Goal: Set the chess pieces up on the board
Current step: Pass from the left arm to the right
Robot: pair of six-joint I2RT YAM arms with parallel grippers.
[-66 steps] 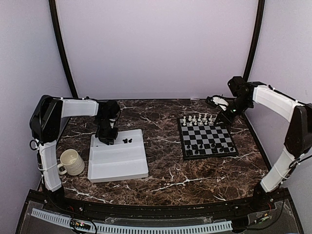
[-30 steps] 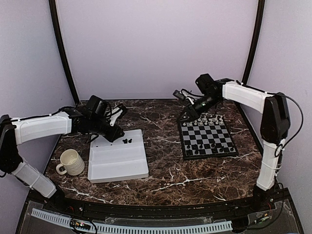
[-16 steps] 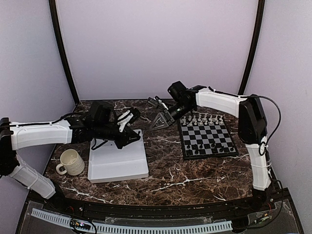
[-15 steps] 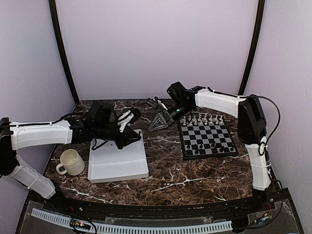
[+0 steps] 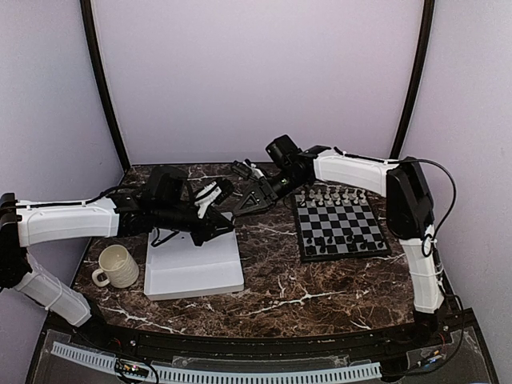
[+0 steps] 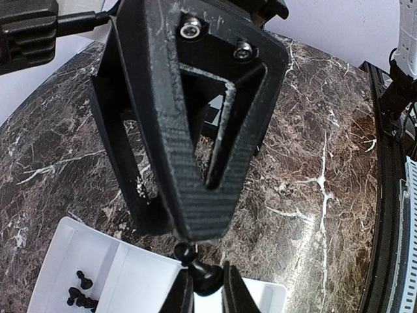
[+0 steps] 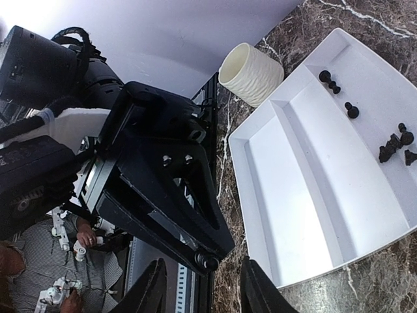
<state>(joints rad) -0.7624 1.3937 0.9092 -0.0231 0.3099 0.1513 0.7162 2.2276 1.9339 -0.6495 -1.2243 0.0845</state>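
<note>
No readable text, labels or numbers.

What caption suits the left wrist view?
Left gripper holds a black pawn up to the open right gripper, over the white tray.

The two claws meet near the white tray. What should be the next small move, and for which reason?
Probably the right claw should ease a little forward, until it straddles the black piece. The left claw pinches that piece by its lower part. The right claw is open and only just reaches its head, so this looks like a handover that is not yet ready for closing.
</note>
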